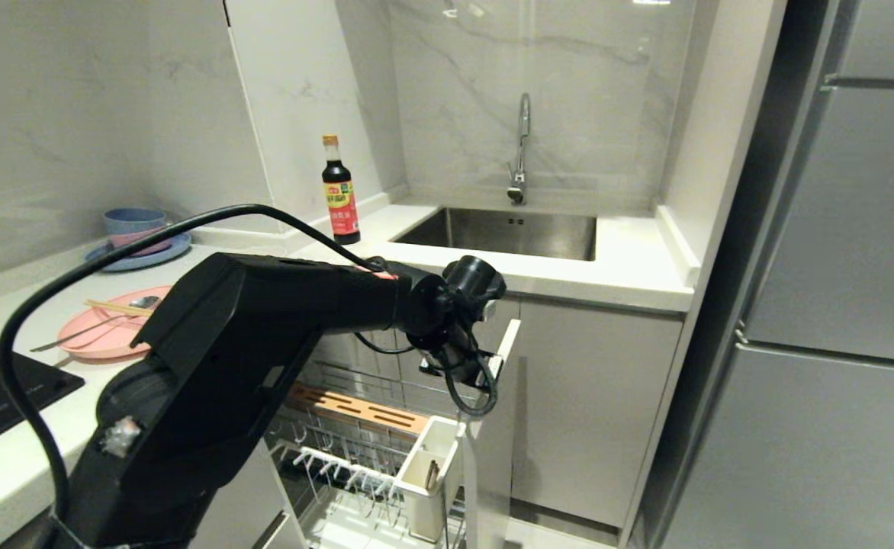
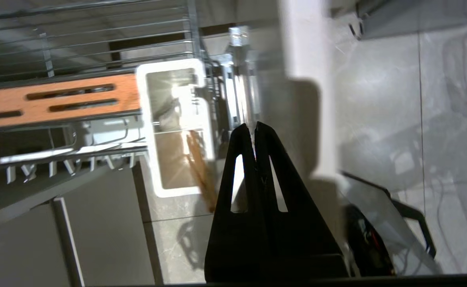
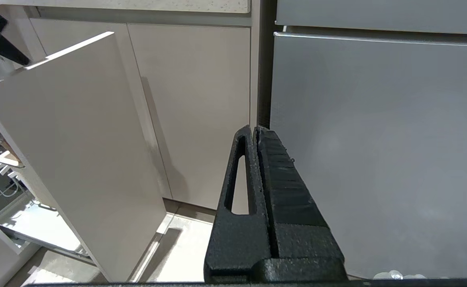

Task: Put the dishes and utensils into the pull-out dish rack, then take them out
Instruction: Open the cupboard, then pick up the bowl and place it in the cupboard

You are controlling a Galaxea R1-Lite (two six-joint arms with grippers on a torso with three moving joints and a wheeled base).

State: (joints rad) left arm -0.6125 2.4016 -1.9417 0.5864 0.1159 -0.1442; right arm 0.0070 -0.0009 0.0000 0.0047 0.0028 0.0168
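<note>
Head view: the left tool (image 1: 485, 366), clenched and empty, sits at the top edge of the pull-out dish rack (image 1: 386, 457), which stands drawn out at 6 o'clock. Loading has probably not begun; the salmon-pink plate (image 1: 104, 335) with chopsticks (image 1: 119, 308) and spoon (image 1: 92, 324) waits on the counter (image 1: 20, 435) at 9 o'clock.

Left wrist view: the white caddy (image 2: 173, 127) lies beside the slotted board (image 2: 58, 99).

Right wrist view: the right tool (image 3: 255, 129) is clenched, parked facing cabinets
</note>
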